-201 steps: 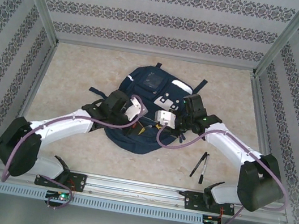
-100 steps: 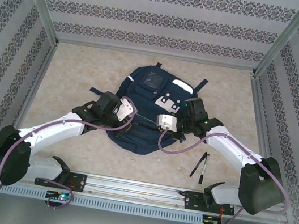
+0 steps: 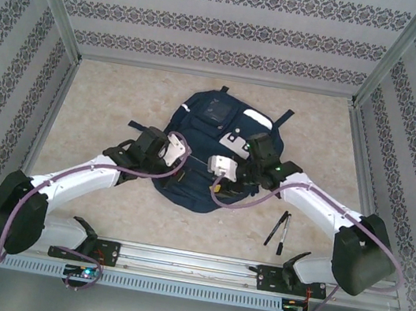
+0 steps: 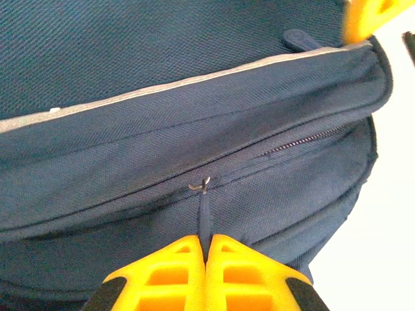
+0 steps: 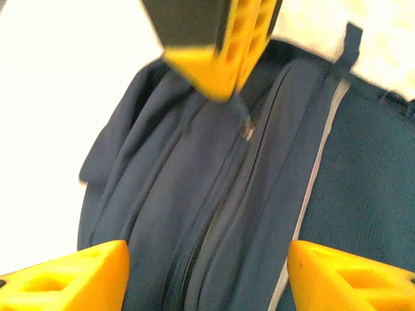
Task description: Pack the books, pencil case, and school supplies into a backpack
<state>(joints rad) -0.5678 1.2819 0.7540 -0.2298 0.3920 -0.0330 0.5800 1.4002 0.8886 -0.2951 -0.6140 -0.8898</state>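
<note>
Top view: backpack (image 3: 209,112) lying mid-table (image 3: 104,106), nearer the far edge; two pens (image 3: 278,231) toward the near right corner.

Left wrist: left gripper (image 4: 206,249) pinched tight on the zip pull (image 4: 205,210).

Right wrist: right gripper (image 5: 207,272) spread wide over the backpack's zip, holding nothing.

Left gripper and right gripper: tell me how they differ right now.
The left gripper is shut, while the right gripper stands open. The left gripper pinches the zipper pull; the right gripper holds nothing, its fingers spread wide over the backpack. The left gripper reaches in from the backpack's left side, the right gripper from its right. Both have yellow fingers and sit over the backpack's near half.
</note>
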